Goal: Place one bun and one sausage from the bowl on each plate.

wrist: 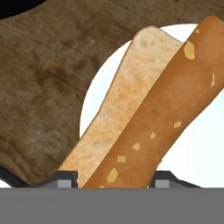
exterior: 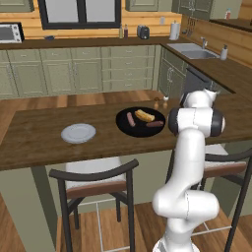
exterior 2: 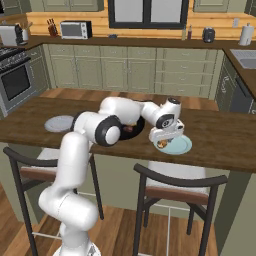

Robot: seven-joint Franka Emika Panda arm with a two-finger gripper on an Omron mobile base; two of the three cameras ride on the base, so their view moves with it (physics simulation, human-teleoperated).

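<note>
The gripper [exterior 2: 162, 142] is clamped on a bun [wrist: 144, 127], brown-crusted with pale flecks and a lighter cut side, just above the teal plate [exterior 2: 181, 146]; the black bowl [exterior: 123, 125] holds another bun [exterior: 144, 115] and two sausages [exterior: 131, 119]; a grey plate [exterior: 78, 133] lies apart on the wooden counter [exterior: 39, 142]; green cabinets [exterior: 74, 74] line the kitchen.

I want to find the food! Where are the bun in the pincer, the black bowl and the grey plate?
bun [wrist: 148, 131]: hand view, brown crust.
bowl [exterior: 124, 129]: left base view, bare near rim.
grey plate [exterior: 78, 133]: left base view, its middle.
</note>
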